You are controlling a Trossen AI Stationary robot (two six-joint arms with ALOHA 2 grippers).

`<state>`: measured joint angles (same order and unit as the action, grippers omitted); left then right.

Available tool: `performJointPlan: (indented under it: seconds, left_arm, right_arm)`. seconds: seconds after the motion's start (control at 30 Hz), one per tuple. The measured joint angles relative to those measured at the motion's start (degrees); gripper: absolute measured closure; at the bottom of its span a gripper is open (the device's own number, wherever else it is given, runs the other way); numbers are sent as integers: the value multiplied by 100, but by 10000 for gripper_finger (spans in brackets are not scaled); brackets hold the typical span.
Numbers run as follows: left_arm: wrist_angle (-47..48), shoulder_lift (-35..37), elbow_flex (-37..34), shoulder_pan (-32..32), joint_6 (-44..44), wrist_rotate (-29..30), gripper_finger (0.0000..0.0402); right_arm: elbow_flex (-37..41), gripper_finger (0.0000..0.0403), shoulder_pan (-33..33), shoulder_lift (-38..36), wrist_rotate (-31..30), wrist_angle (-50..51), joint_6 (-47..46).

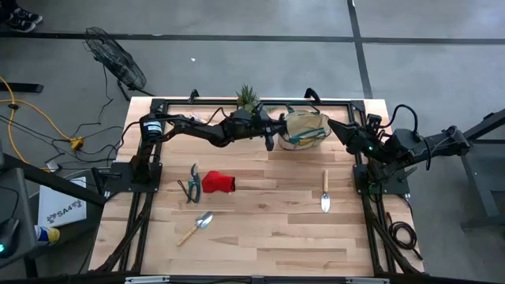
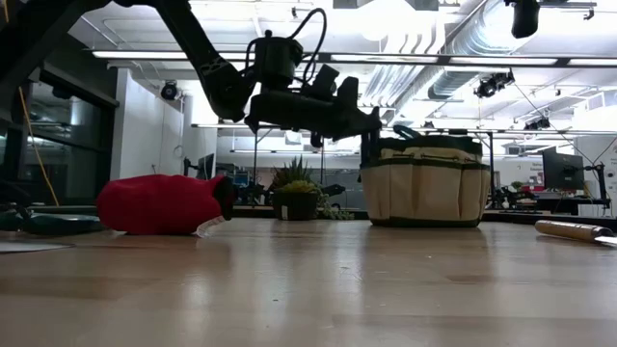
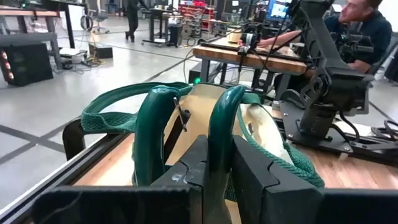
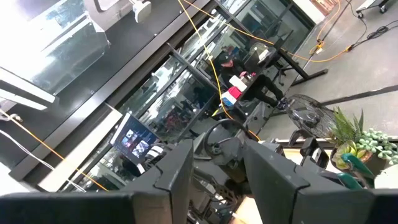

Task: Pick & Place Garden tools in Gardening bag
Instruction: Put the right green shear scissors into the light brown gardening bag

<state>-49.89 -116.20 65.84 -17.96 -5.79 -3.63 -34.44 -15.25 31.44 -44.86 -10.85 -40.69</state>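
My left gripper (image 1: 274, 132) reaches level along the table's far edge and stands at the left rim of the tan gardening bag (image 1: 309, 128), shut on teal-handled pruning shears (image 3: 186, 124). The bag rests on its flat bottom (image 2: 424, 220). On the table lie a second pair of shears (image 1: 192, 185), the red glove (image 1: 218, 182), one trowel (image 1: 195, 227) and another trowel (image 1: 324, 192). My right gripper (image 4: 217, 168) waits open, high at the table's right side. My left gripper pinches one teal handle (image 3: 221, 134) of the shears between its two fingers. The other handle (image 3: 152, 130) stands free beside one finger. The fingers come level from the table's left. The shears are down in the bag, handle ends toward the bag's green-trimmed rim; the blades are hidden.
A spiky potted plant (image 1: 247, 99) stands at the far edge, just left of the bag. Black frame rails (image 1: 150, 197) run along the table's sides. A person (image 3: 367, 22) sits beyond the table. Bare wood lies in the near half.
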Motion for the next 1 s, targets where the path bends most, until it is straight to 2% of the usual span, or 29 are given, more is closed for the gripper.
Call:
performJointPlan:
  seconds: [0.27, 0.57, 0.8, 1.0]
  left_arm:
    - [-2, 0, 0, -2, 117, -908, 364]
    - [44, 0, 0, 0, 147, -624, 363]
    - [46, 2, 0, 0, 147, -602, 310]
    - [46, 2, 0, 0, 147, -600, 298]
  right_arm:
    - [0, 268, -1, 0, 0, 0, 0]
    - [0, 268, -1, 2, 0, 0, 0]
    - [0, 268, -1, 0, 0, 0, 0]
    - [0, 268, 1, 2, 0, 0, 0]
